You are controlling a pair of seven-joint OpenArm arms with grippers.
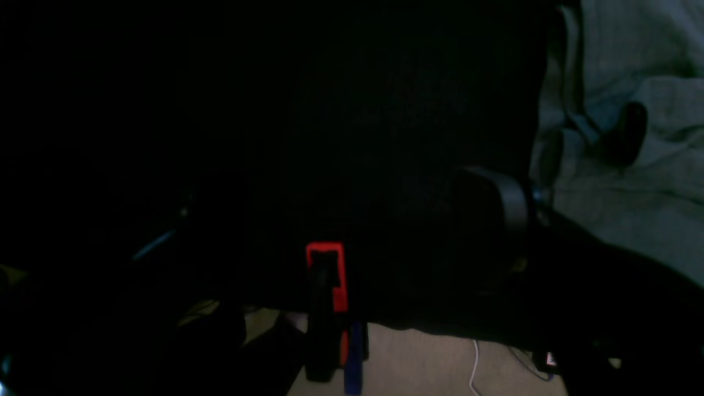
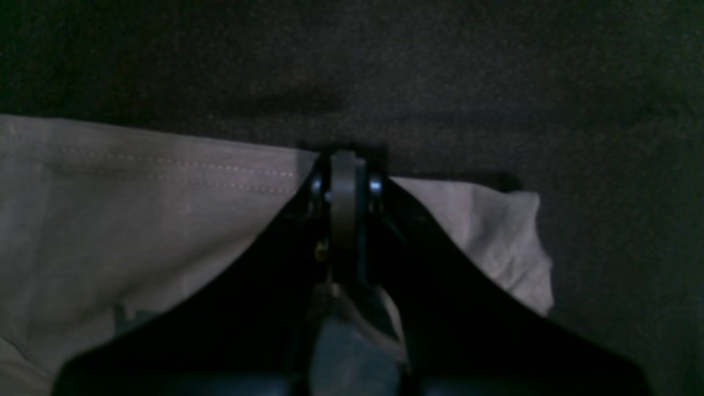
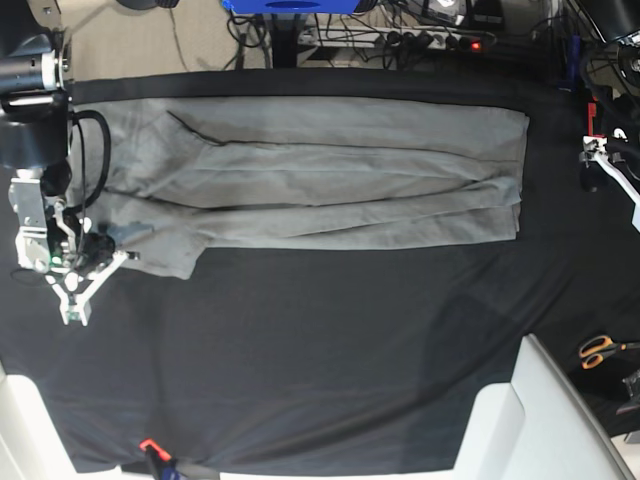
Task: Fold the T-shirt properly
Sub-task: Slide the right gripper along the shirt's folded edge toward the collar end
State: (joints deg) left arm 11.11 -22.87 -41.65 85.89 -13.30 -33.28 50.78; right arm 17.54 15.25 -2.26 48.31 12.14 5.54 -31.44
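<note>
The light-grey T-shirt [image 3: 320, 180] lies folded into a long band across the far half of the black table cloth [image 3: 300, 360]. My right gripper [image 3: 98, 255] is at the shirt's near left corner. In the right wrist view its jaws [image 2: 344, 165] are pressed together on the stitched hem of the T-shirt [image 2: 137, 220]. The left wrist view is very dark. It shows one finger [image 1: 511, 203] and a second dark tip [image 1: 627, 132] standing apart over the bare black cloth, with nothing held. Only a white part of the left arm [image 3: 603, 160] shows at the table's right edge.
Orange-handled scissors [image 3: 600, 350] lie at the right edge. A white box-like thing [image 3: 530, 420] overlaps the near right corner. Red clamps [image 3: 150, 447] [image 1: 327, 269] grip the cloth at table edges. Cables and a power strip [image 3: 430, 40] lie behind the table.
</note>
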